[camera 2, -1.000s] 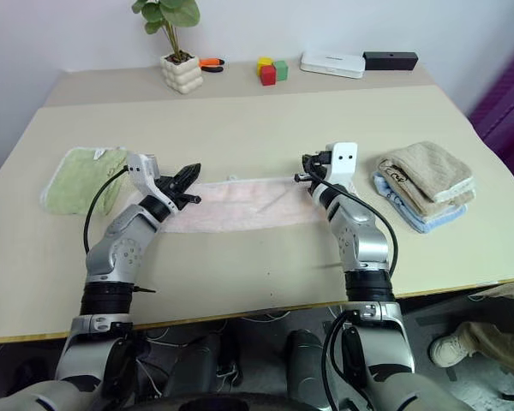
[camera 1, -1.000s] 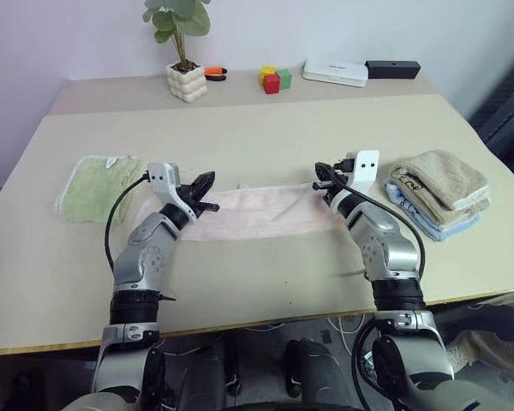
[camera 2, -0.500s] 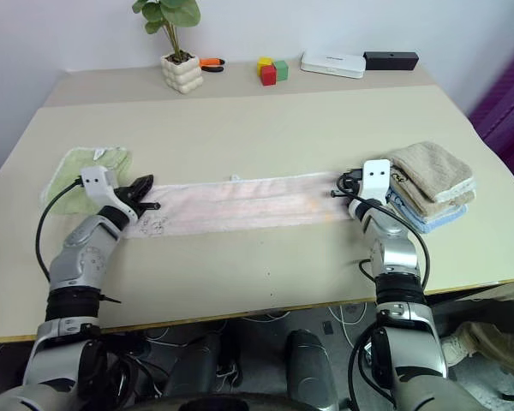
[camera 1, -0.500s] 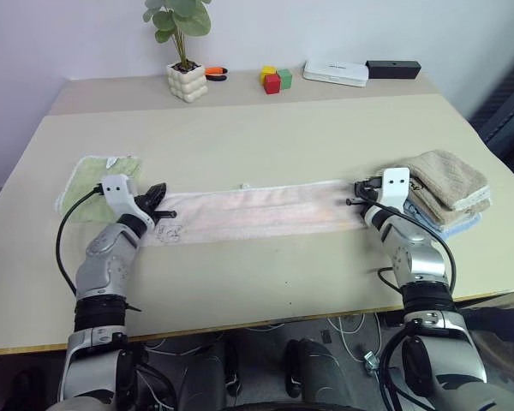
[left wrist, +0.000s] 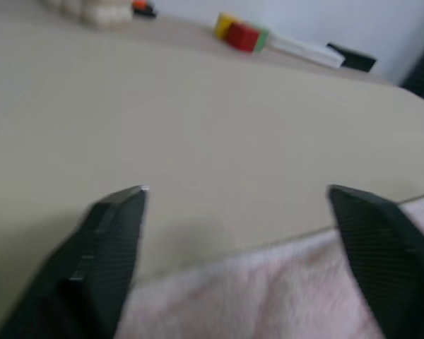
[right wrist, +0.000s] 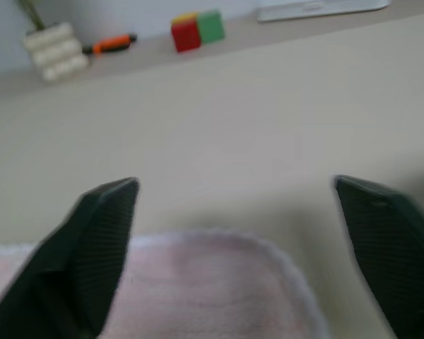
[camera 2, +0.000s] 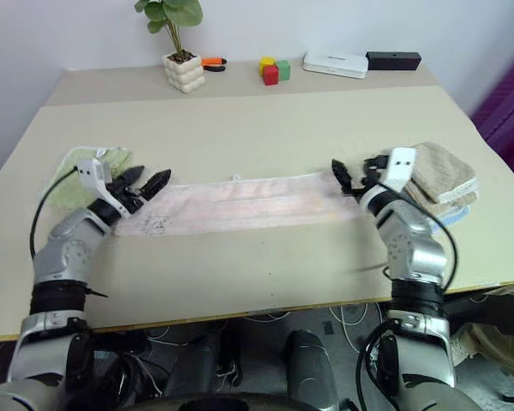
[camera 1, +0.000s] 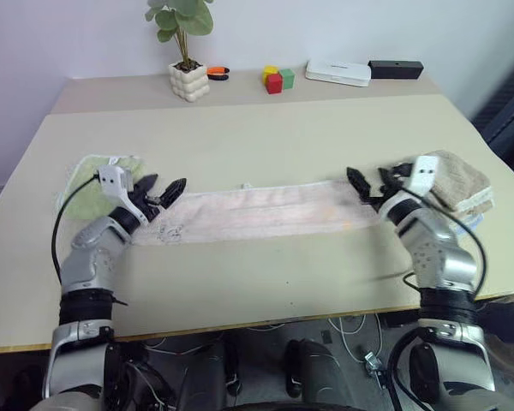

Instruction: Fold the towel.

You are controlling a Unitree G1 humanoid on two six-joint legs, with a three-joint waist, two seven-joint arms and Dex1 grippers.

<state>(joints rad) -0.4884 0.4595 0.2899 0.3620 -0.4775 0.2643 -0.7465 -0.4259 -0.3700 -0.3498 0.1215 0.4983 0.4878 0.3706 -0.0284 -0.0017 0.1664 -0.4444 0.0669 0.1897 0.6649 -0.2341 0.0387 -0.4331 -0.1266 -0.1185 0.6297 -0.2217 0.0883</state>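
The pale pink towel [camera 1: 257,212] lies flat on the table as a long strip running left to right, with a small white tag [camera 1: 245,185] on its far edge. My left gripper [camera 1: 164,187] hovers open just over the towel's left end, nothing between its fingers [left wrist: 106,247]. My right gripper [camera 1: 370,184] stands open at the towel's right end, also empty. Each wrist view shows the wide-spread fingers [right wrist: 92,247] with a pink towel end [right wrist: 198,289] lying below the gap.
A light green towel [camera 1: 94,184] lies left of my left gripper. A beige towel stack [camera 1: 458,180] sits just right of my right gripper. A potted plant [camera 1: 189,81], coloured blocks [camera 1: 275,80], a white box [camera 1: 337,73] and a black box [camera 1: 395,68] line the far edge.
Both grippers, shut, moved apart over the towel's long strip, smoothing it outward. Both have now opened.
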